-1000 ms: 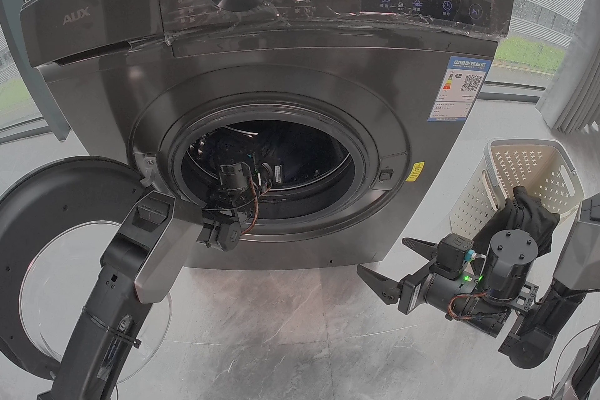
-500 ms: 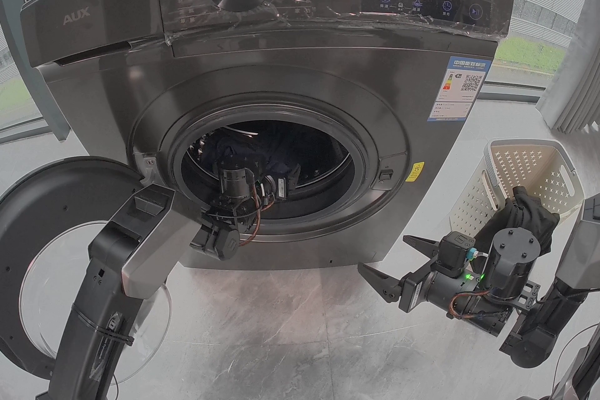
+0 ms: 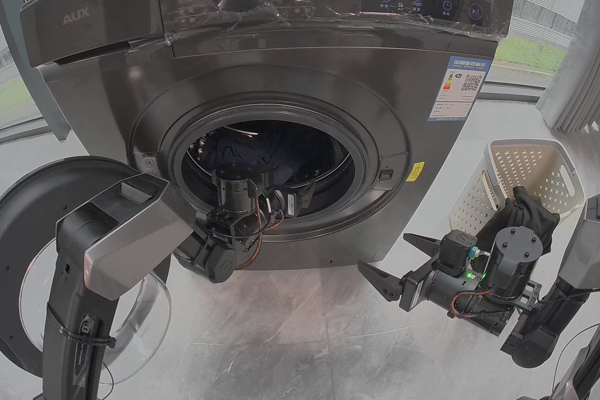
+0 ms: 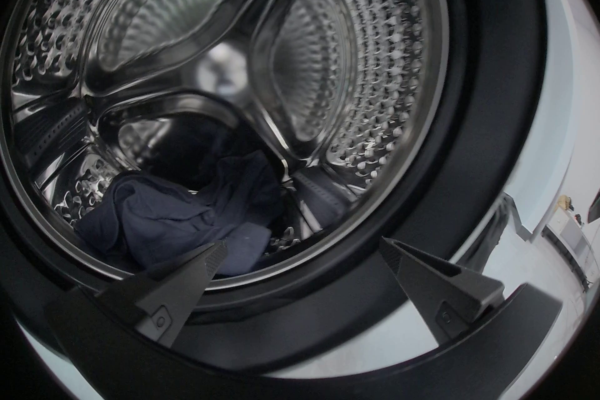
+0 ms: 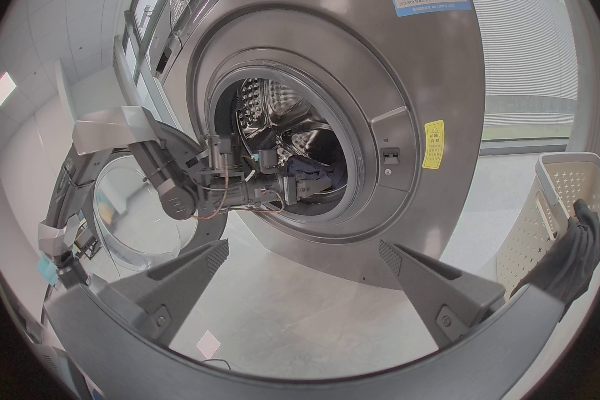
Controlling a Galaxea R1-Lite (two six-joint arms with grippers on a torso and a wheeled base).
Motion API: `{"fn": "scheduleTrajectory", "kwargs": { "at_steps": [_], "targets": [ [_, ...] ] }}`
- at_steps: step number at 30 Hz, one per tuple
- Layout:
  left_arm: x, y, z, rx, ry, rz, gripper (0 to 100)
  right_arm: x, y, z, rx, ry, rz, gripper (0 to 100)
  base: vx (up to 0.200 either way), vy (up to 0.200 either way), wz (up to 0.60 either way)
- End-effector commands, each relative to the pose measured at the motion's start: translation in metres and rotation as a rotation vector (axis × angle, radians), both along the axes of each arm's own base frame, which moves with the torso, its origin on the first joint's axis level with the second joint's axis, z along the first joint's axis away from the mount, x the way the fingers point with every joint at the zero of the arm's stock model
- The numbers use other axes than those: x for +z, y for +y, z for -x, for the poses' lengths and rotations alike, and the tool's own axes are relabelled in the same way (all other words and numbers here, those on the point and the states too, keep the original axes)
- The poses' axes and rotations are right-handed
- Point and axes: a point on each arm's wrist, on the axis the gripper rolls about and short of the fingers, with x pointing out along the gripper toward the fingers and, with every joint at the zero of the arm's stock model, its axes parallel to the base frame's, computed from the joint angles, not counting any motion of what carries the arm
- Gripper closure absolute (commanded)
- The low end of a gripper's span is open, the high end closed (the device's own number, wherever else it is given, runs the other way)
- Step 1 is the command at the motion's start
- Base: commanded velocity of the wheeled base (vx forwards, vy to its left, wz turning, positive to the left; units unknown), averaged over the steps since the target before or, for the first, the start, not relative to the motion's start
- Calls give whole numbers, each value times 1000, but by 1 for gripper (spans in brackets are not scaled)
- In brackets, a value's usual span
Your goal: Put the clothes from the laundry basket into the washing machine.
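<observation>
Left gripper (image 4: 301,245) spread, empty, at washer (image 3: 300,76) mouth; navy garment (image 4: 181,214) in drum. Right gripper (image 3: 384,255) spread, left of basket (image 3: 537,160); dark garment (image 3: 528,217) over rim.

Dark grey washing machine (image 3: 294,70), navy clothes (image 4: 175,214) in its dimpled silver drum (image 4: 375,45); cream perforated laundry basket (image 3: 537,164), black garment (image 3: 528,217).

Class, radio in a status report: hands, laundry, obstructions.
Left hand open at mouth of grey washing machine; right hand open, low. Dark blue garment in drum; black garment over white perforated basket. Door open, nothing blocking.
</observation>
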Motion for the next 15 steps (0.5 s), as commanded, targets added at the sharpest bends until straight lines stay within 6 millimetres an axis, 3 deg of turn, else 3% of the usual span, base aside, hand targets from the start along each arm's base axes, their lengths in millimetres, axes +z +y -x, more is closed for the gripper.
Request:
{"fn": "scheduleTrajectory", "kwargs": {
  "at_steps": [1,8,11,15],
  "targets": [
    [18,-11,26,-48,-20,13,0,-1,1,-1,3,2,1,0,0,0,0],
    [2,-14,47,-77,4,-2,0,-2,0,-1,0,5,2,0,0,0,0],
    [8,-8,56,-78,15,-8,0,-2,0,-1,-2,8,4,0,0,0,0],
    [31,13,93,-123,47,-20,0,-2,-1,-1,-6,6,3,0,0,0,0]
  ]
}}
